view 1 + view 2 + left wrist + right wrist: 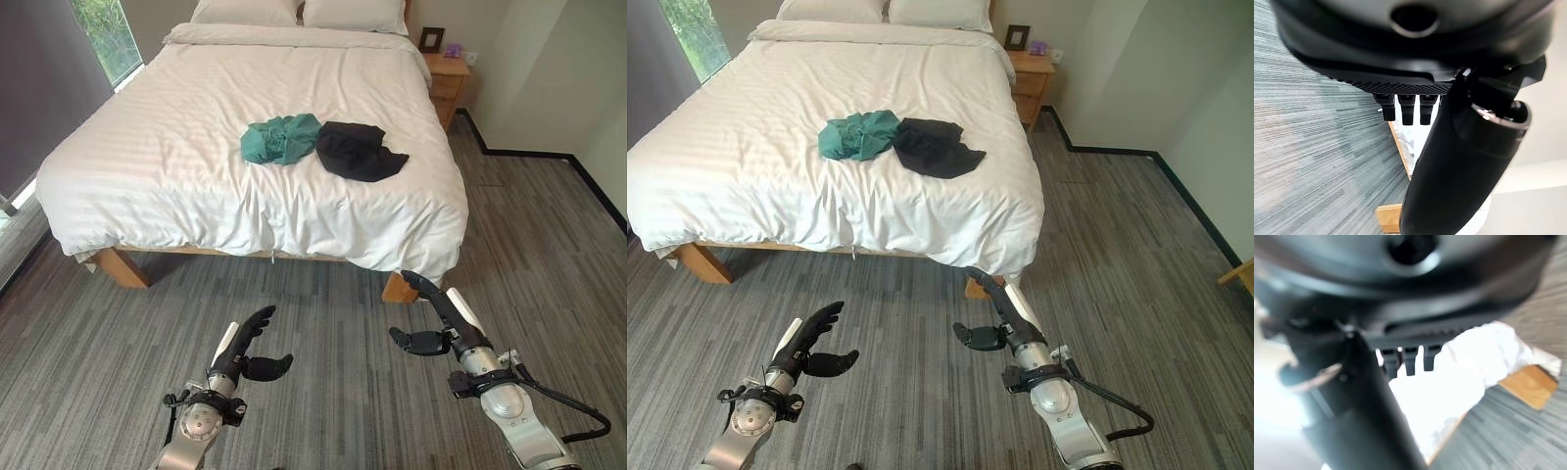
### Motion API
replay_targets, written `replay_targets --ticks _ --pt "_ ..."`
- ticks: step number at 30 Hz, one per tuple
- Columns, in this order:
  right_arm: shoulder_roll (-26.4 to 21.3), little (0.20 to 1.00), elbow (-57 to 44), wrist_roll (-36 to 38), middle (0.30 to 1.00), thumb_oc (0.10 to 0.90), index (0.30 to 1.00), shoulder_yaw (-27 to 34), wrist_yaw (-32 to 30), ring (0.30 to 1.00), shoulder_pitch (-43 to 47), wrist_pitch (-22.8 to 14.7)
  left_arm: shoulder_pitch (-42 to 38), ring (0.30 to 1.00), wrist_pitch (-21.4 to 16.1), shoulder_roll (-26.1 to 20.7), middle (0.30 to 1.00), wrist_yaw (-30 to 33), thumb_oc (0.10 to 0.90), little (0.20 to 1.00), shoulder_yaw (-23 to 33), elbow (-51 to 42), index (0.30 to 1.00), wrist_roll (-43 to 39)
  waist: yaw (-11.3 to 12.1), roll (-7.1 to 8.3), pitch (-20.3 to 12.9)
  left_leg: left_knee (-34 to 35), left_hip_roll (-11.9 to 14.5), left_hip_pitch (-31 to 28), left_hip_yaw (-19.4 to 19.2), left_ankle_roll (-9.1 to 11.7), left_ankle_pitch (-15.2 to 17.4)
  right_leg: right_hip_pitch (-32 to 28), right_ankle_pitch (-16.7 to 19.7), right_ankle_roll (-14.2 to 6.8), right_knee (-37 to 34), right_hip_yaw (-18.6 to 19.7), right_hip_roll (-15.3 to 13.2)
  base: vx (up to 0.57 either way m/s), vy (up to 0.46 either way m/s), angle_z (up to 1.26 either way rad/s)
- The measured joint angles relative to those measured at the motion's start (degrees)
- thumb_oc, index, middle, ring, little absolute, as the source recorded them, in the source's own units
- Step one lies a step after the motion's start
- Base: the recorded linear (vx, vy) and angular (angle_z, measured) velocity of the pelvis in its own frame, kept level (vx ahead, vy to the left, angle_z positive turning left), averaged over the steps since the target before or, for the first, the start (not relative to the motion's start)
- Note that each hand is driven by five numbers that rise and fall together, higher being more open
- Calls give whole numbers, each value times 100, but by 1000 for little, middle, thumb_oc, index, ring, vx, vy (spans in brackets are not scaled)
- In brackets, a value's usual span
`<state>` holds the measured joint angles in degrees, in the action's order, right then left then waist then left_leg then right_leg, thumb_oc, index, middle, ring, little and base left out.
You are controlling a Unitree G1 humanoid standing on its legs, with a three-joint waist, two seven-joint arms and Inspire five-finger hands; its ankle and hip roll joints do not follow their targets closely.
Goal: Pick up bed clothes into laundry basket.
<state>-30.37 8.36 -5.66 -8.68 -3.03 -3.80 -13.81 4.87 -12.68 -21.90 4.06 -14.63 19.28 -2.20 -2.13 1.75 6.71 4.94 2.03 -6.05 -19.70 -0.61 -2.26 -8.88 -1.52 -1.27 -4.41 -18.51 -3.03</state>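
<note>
**Lying on the bed: two garments, both hands empty**

Resting on the white bed [196,147], toward its right half: one teal garment [281,138], crumpled, touching one black garment [358,151] on its right. Left hand [245,356]: low over the grey floor [323,352], well short of the bed, fingers straight, thumb apart, holding nothing. Right hand [438,318]: near the bed's right foot corner, fingers extended, thumb spread, empty. Wooden nightstand [448,78] beside the headboard; two pillows [299,12] at the head.
</note>
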Motion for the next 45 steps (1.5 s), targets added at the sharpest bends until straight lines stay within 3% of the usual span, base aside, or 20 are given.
replay_targets --ticks 10,13,15,16,18,21,24,27,28,29,30,31,32,35,36,37,40,41,43,45 --pt "268 900 25 -5 900 800 900 -5 -66 900 -92 101 72 900 -1 -163 900 17 800 900 44 -249 900 2 -29 83 53 11 18 -4 -77 -1 4 179 -19 -46 158 189 0 10 54 -9" --pt "346 900 28 -4 900 800 900 18 -105 900 -124 205 97 900 0 -233 900 19 800 900 144 -291 900 13 -50 -26 211 10 154 -14 -144 -44 -2 639 -213 -323 1141 285 -42 39 88 -15" --pt "369 900 29 -4 900 800 900 23 -107 900 -179 243 92 900 2 -297 900 34 800 900 208 -324 900 16 -114 -62 412 8 206 -149 -138 -90 26 1112 -376 -573 2362 375 -178 177 136 -1" --pt "410 900 20 -3 900 800 900 18 -106 900 -164 247 106 900 2 -294 900 57 800 900 270 -322 900 16 -142 -99 520 4 225 -212 -136 -227 150 1479 -468 -782 3114 366 -306 190 62 2" --pt "417 900 -24 -2 900 800 900 -17 -84 900 -202 248 179 900 21 -283 900 75 800 900 387 -330 900 10 -203 -32 606 34 28 -270 -137 -210 236 2027 -516 -965 3518 292 -813 355 4 -6" --pt "407 900 -53 3 900 800 900 -15 -82 900 -268 255 136 900 30 -288 900 140 800 900 447 -331 900 -2 -351 -44 637 37 -42 -76 180 -135 288 2286 -438 -971 2127 382 -982 467 -114 30" --pt "418 900 -24 6 900 800 900 -46 -85 900 -340 271 67 900 35 -241 900 157 800 900 453 -136 900 4 -617 -54 669 -25 -30 37 541 -49 322 2494 254 -1122 692 292 -1211 510 -159 67" --pt "436 900 -33 1 900 800 900 -30 -78 900 -622 288 55 900 43 -246 900 160 800 900 326 -113 900 12 -797 -29 653 46 140 -77 1032 166 390 2324 489 -1083 163 553 -1231 488 -187 90" --pt "387 900 24 -2 900 800 900 -29 -55 900 -760 327 70 900 47 -167 900 156 800 900 249 -104 900 15 -883 -113 634 50 377 -202 1276 268 464 2112 954 -1002 140 642 -1066 408 -219 107" --pt "291 900 56 -1 900 800 900 6 -41 900 -825 357 117 900 46 -71 900 163 800 900 149 -140 900 16 -881 -341 604 -15 643 -270 1317 281 481 2022 1057 -901 260 626 -760 378 -274 77" --pt "265 900 149 -1 900 800 900 78 -4 900 -791 390 129 900 41 -49 900 135 800 900 14 -176 900 19 -848 -395 609 -450 868 -183 1269 454 458 1900 1117 -710 303 636 -585 254 -321 20" --pt "205 900 154 0 900 800 900 121 -1 900 -722 394 151 900 39 -4 900 134 800 900 -38 -187 900 17 -761 -425 600 -764 920 -105 1338 614 283 1822 1014 -321 359 596 -464 206 -377 8" --pt "182 900 205 -2 900 800 900 242 -1 900 -596 401 -4 900 46 14 900 109 800 900 -119 -138 900 10 -819 -283 640 -2039 976 544 1395 871 262 1782 995 -166 409 557 -529 188 -350 -2" --pt "-28 900 178 -2 900 800 900 358 -125 900 -329 401 -64 900 36 137 900 112 800 900 -131 -144 900 -1 -607 -113 710 -3444 1014 990 1621 1283 -522 1426 750 167 411 655 -419 309 -210 -31" --pt "-29 900 102 -4 900 800 900 469 -253 900 -218 401 -100 900 22 139 900 110 800 900 -167 -147 900 0 -604 -71 705 -3884 899 1084 1477 1420 -333 1235 698 248 353 732 -394 335 -56 -42" --pt "-53 900 -22 -34 900 800 900 523 -366 900 -194 403 -141 900 20 137 900 109 800 900 -166 -171 900 1 -608 -13 710 -3962 803 1123 1281 1339 -137 1115 674 277 255 743 -418 363 2 -24" --pt "-59 900 -280 -223 900 800 900 703 -550 900 -126 403 -291 900 -8 113 900 121 800 900 -159 -237 900 0 -534 17 710 -3281 751 1305 640 1032 290 781 632 294 -34 779 -283 369 134 -8" --pt "-69 900 -333 -367 900 800 900 712 -675 900 -56 404 -307 900 -14 106 900 134 800 900 -148 -252 900 0 -488 8 702 -2220 706 1197 499 897 372 681 574 284 -82 792 -200 204 99 -17" --pt "-42 900 -383 -604 900 800 900 712 -841 900 108 423 -286 900 -12 70 900 155 800 900 -154 -224 900 3 -433 2 707 -880 657 1188 473 835 136 489 436 198 -85 880 -107 304 118 -29" --pt "-66 900 -551 -821 900 800 900 749 -1032 900 119 428 -244 900 -11 74 900 178 800 900 -161 -225 900 2 -319 -86 697 -413 772 1148 492 813 -231 371 375 141 -86 970 -15 283 92 -44"
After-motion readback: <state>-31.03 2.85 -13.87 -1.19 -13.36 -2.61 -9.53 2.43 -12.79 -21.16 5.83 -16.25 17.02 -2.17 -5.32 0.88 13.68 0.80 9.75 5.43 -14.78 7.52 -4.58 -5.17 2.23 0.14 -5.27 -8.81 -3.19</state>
